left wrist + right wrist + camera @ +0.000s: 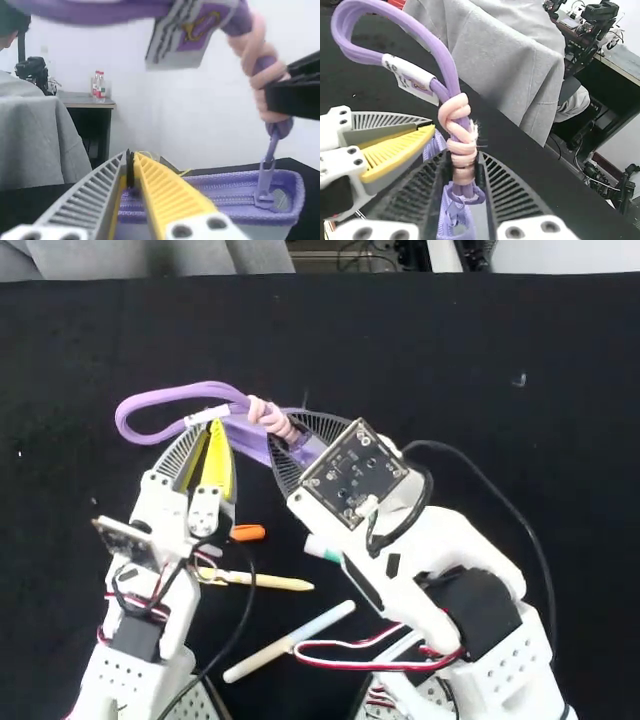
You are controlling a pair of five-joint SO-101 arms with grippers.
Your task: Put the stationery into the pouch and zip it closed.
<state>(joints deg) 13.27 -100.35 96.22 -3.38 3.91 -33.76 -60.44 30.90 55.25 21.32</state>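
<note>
The left arm's fingers [165, 195], one grey and one yellow, are pressed together with no gap at the tips. They hold nothing, and the purple pouch [235, 197] is just beyond the tips. The right arm's fingers [415, 197] are drawn in narrow, clamped from both sides on a pink knotted cord [462, 150] wound round the pouch's purple strap [355, 30]. Below those fingers the cord runs down to the zip pull [265, 192], which sits at the pouch end away from the left arm's fingertips. The two pairs of fingertips are near each other with the pouch between them. The strap loops out past the left arm's fingertips and is held up above the black surface [500, 360], with a white tag [410, 77] on it close to the knot. I cannot see inside the pouch from here, nor tell whether the zip is open or drawn (though much of the zip line shows below the right arm's fingers). The stationery lies out on the surface behind the fingers, toward the arm bases. There is a small orange piece [247, 533] just behind the left arm's fingers, a yellow pencil [265, 582] farther back, and a white pen [290, 638] between the two bases. A teal-tipped pen [322, 550] is half tucked under the right arm. Past both sets of fingertips the surface runs a good way to its far edge, where grey cloth [130, 255] hangs.
</note>
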